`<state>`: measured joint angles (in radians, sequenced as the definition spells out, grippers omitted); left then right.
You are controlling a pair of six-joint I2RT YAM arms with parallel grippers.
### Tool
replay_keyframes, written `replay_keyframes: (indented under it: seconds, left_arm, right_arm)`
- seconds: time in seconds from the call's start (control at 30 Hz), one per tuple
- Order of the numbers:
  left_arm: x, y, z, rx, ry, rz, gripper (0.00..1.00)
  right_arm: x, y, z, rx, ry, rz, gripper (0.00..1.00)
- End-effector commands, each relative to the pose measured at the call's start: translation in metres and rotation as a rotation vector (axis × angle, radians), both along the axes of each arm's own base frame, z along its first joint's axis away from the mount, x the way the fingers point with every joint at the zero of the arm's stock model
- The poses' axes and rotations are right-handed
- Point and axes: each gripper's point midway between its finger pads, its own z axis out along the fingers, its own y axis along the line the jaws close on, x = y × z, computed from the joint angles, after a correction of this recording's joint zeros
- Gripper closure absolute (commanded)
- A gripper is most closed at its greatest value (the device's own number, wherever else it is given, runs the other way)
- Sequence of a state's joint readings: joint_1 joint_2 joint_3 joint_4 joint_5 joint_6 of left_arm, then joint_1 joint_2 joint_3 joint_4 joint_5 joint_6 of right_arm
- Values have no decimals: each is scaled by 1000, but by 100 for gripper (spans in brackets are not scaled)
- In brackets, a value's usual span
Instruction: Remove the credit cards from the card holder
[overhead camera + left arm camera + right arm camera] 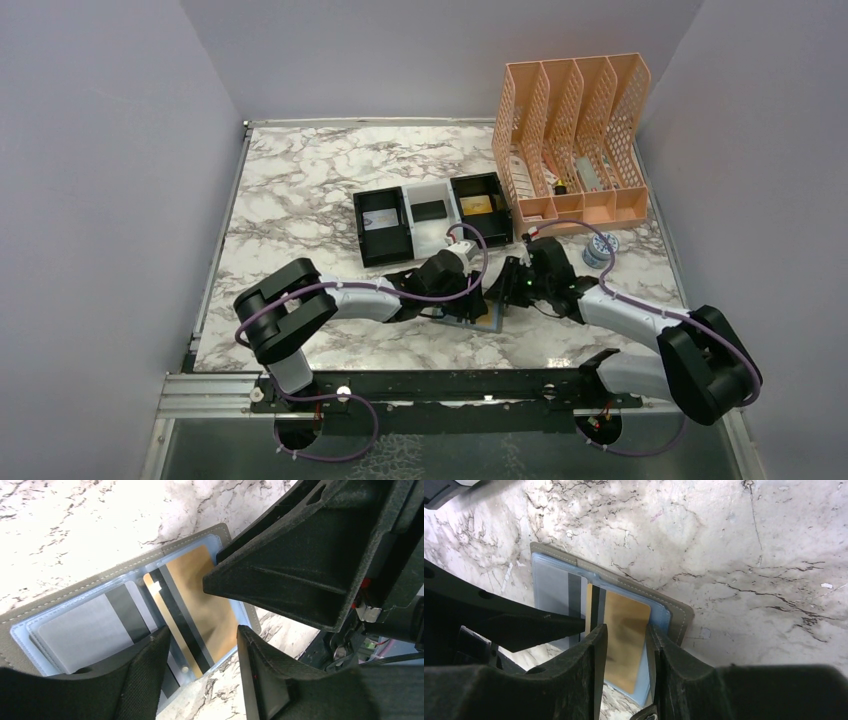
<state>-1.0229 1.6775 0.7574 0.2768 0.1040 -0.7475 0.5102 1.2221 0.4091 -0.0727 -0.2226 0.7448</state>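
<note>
The card holder (487, 322) lies open and flat on the marble between my two grippers, grey-taupe rim (676, 614) outside, blue-grey inside. Of the credit cards, a gold one (197, 595) with a black stripe lies on the right panel, and a grey one (82, 630) sits in the left panel. My left gripper (205, 672) is open, its fingers (142, 680) low over the holder's near edge by the gold card. My right gripper (626, 647) is open, its jaws straddling the gold card (626, 622) from the other side. Neither card is lifted.
A black-and-white three-compartment tray (430, 220) stands just behind the grippers. A peach mesh file rack (575, 140) fills the back right, with a small blue-white roll (600, 248) in front of it. The two grippers (495, 295) crowd each other over the holder.
</note>
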Motion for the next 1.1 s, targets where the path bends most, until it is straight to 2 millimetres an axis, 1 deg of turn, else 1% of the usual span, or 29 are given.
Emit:
replay_keyframes:
  seconds: [0.0, 0.03, 0.07, 0.1, 0.3, 0.47, 0.6, 0.73, 0.8, 0.97, 1.07]
  left_arm:
    - [-4, 0, -7, -9, 28, 6, 48]
    - [-4, 0, -8, -11, 30, 9, 49]
    - [-5, 1, -15, 1, 39, 10, 51]
    - [-5, 2, -17, 6, 43, 11, 52]
    - [-5, -2, -15, -12, 50, 12, 62]
    - [-5, -1, -17, -16, 60, 30, 66]
    - [-4, -3, -15, -35, 69, 48, 70]
    - [-2, -5, -14, -61, 103, 99, 75]
    - [-2, -7, -11, -92, 115, 108, 77]
    - [-4, -11, -4, -138, 144, 123, 83]
    - [-3, -12, 1, -160, 146, 135, 86]
  right_arm:
    - [-15, -11, -24, -53, 78, -14, 65]
    - [-15, -11, -24, -55, 77, -14, 65]
    - [-15, -11, -24, -55, 79, -14, 65]
    - [-16, -12, -24, -56, 79, -13, 65]
    - [-15, -13, -21, -62, 71, -20, 66]
    - [-14, -15, -16, -65, 53, -25, 66]
    - [-17, -15, -20, -58, 68, -23, 66]
    - [-31, -15, -33, -19, 110, -46, 66]
    - [-34, -17, -37, -20, 115, -50, 66]
    - [-31, -21, -37, -48, 98, -50, 66]
    - [-28, -23, -34, -63, 86, -54, 66]
